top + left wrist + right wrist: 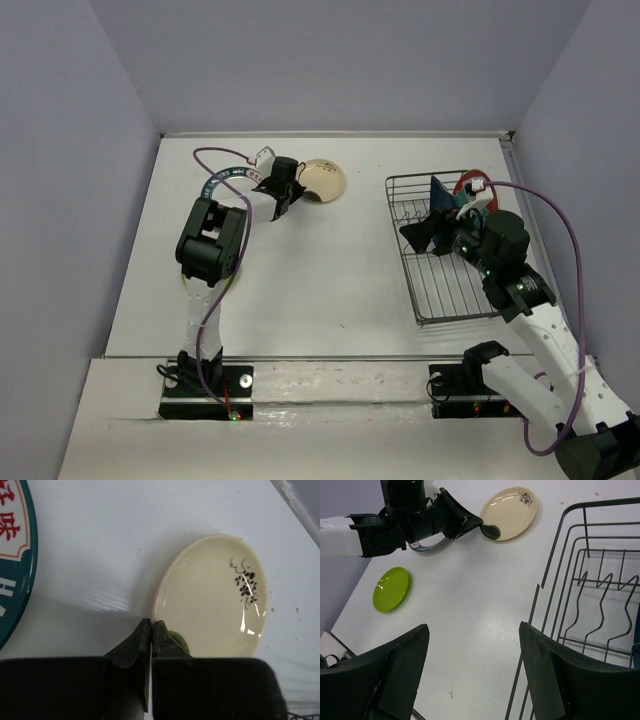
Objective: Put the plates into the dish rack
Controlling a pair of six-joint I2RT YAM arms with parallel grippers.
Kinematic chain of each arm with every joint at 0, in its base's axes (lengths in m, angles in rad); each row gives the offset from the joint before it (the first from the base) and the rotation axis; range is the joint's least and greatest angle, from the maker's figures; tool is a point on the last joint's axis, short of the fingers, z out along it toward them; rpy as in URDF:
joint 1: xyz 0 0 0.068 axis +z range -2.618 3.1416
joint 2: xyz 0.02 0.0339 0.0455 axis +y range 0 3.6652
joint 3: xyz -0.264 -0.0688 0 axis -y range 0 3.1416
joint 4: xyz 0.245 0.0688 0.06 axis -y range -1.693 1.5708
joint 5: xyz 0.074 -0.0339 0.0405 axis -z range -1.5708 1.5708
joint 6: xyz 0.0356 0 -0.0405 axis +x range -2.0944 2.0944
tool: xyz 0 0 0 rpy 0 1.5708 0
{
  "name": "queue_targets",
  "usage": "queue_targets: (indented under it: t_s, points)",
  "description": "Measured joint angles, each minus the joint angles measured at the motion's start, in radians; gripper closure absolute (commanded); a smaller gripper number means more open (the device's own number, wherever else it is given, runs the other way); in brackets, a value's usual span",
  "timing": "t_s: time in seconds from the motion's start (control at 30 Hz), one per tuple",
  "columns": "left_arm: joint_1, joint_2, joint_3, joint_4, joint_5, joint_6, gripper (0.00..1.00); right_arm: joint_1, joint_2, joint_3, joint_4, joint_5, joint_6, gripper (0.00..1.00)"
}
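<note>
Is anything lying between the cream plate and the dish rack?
Nothing visible: only bare table separates the cream plate from the dish rack. The right gripper hangs open over the rack's left edge.

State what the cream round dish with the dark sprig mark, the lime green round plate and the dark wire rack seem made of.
The cream round dish looks like glazed ceramic, possibly melamine: smooth, with sharp white glints. The lime green round plate is glossy too, ceramic or plastic, I cannot tell. The dark wire rack looks like bent metal wire with a dark, dull coating.
</note>
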Motion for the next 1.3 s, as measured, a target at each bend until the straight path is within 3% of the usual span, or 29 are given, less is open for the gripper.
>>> queue_targets:
  t_s: [0.27, 0.53, 0.6, 0.73, 1.13, 1.17, 1.2, 1.23, 1.27, 1.3]
  points:
    - [-0.005, -0.071, -0.098, 0.074, 0.052, 0.032, 0.94, 0.0, 0.065, 0.023, 0.001, -0.03, 0.016, 0.1]
    - [-0.121, -0.506, -0.412, 0.202, 0.097, 0.052, 0.94, 0.0, 0.218, 0.107, 0.006, -0.035, 0.04, 0.06]
    - [-0.192, -0.658, -0.503, 0.252, 0.122, 0.053, 0.94, 0.0, 0.257, 0.143, 0.004, -0.036, 0.04, 0.06]
    - [-0.273, -0.819, -0.598, 0.309, 0.182, 0.054, 0.94, 0.0, 0.303, 0.19, 0.005, -0.037, 0.041, 0.06]
    - [-0.298, -0.967, -0.684, 0.309, 0.283, 0.054, 0.94, 0.0, 0.286, 0.191, 0.021, -0.106, 0.101, 0.2]
    - [-0.301, -0.969, -0.684, 0.311, 0.289, 0.054, 0.94, 0.0, 0.288, 0.191, 0.026, -0.119, 0.106, 0.22]
    - [-0.304, -0.969, -0.684, 0.314, 0.296, 0.054, 0.94, 0.0, 0.291, 0.191, 0.031, -0.13, 0.109, 0.32]
    - [-0.308, -0.969, -0.684, 0.314, 0.307, 0.055, 0.94, 0.0, 0.295, 0.19, 0.038, -0.141, 0.113, 0.48]
    - [-0.31, -0.969, -0.684, 0.314, 0.314, 0.058, 0.94, 0.0, 0.297, 0.182, 0.05, -0.157, 0.122, 0.88]
    - [-0.311, -0.969, -0.684, 0.314, 0.318, 0.061, 0.92, 0.0, 0.297, 0.178, 0.051, -0.161, 0.122, 0.93]
